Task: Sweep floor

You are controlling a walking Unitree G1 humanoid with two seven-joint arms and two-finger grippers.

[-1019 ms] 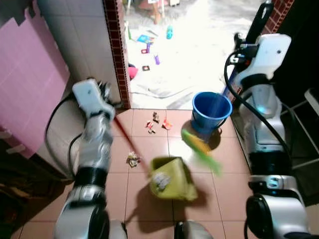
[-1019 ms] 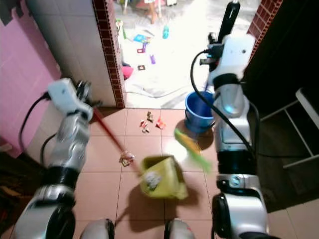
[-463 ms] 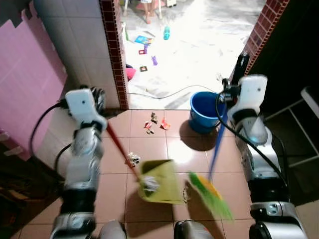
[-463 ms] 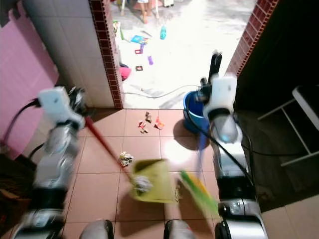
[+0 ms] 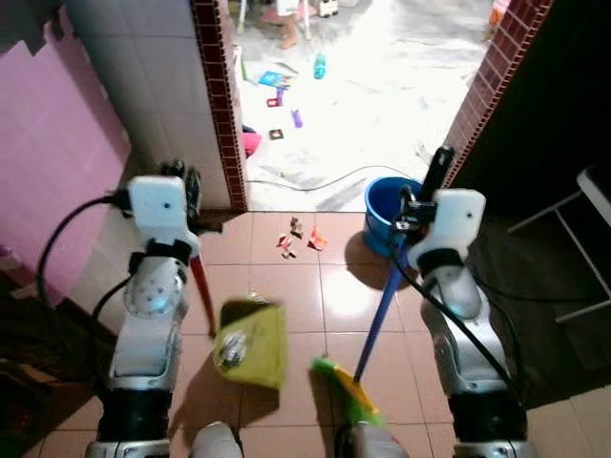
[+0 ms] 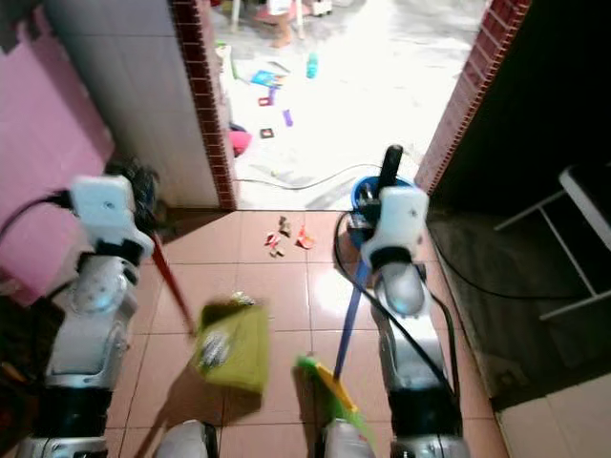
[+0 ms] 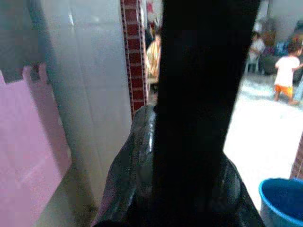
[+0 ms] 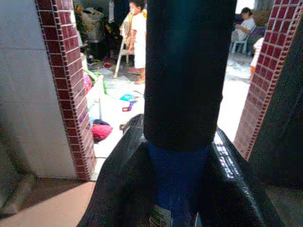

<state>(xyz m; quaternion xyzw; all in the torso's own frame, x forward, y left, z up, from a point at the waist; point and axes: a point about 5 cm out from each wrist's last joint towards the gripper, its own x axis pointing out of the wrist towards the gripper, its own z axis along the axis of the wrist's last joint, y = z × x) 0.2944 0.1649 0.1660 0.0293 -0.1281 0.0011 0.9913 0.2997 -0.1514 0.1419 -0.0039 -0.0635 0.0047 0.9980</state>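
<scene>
The tiled floor [image 5: 296, 286] holds a blue bucket [image 5: 387, 205]. The right tool [image 8: 182, 142] pinches the broom [image 5: 377, 315], bristles down near the robot's feet. The left tool [image 7: 189, 156] pinches the yellow dustpan [image 5: 250, 343] by its red handle. Litter [image 5: 298, 237] lies beyond.

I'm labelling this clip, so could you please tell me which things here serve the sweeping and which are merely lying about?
For the sweeping:
broom
dustpan
litter scraps on the tiles
left gripper
right gripper

Just lying about:
blue bucket
toys outside the doorway
white frame

no readable text, white label on broom handle [image 8: 161, 218] too blurred
</scene>
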